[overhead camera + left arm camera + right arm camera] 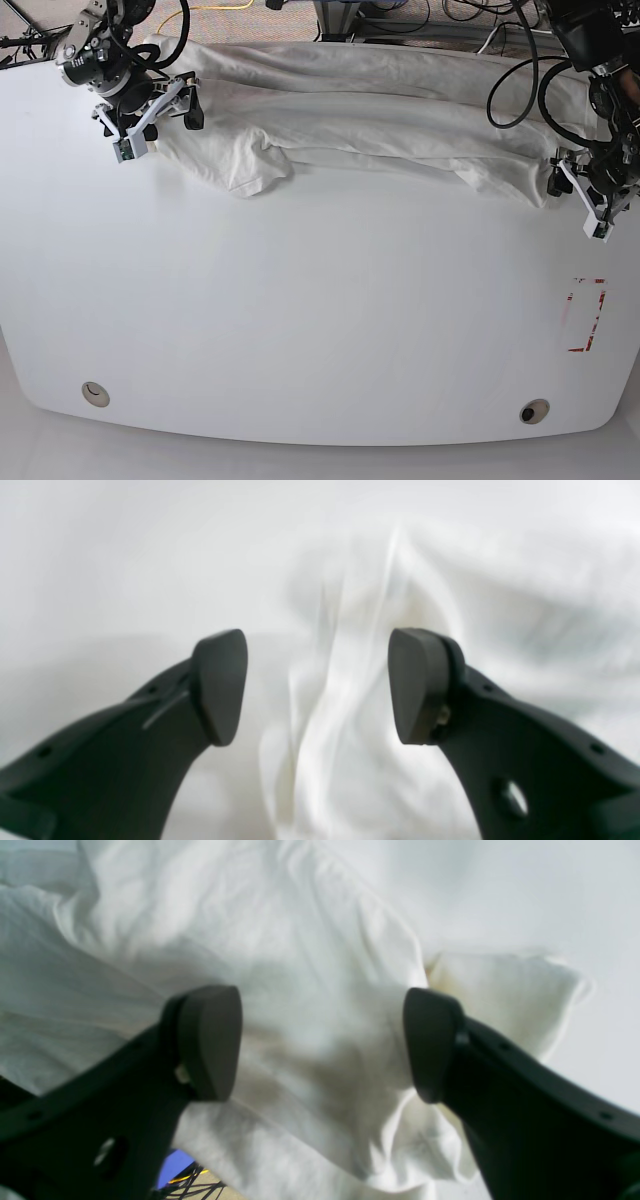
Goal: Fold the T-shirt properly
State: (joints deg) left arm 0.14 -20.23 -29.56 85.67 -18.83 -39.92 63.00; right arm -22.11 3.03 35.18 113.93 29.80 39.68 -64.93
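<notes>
White wrinkled T-shirt (380,120) with faint yellowish-brown print showing through the cloth, plain white table (300,330), red dashed rectangle marking (585,315) near its edge, black fingers (210,1040) on both grippers, black cables (520,70)

The T-shirt (350,705) is blurred in the left wrist view.

A broad white tabletop (300,330) with a rounded near edge fills most of the base view under even, soft light. Two round fittings sit near its front corners, and a red rectangular marking (585,315) lies toward one side. Beyond the far edge, black cables (420,12) trail over a tan floor.
</notes>
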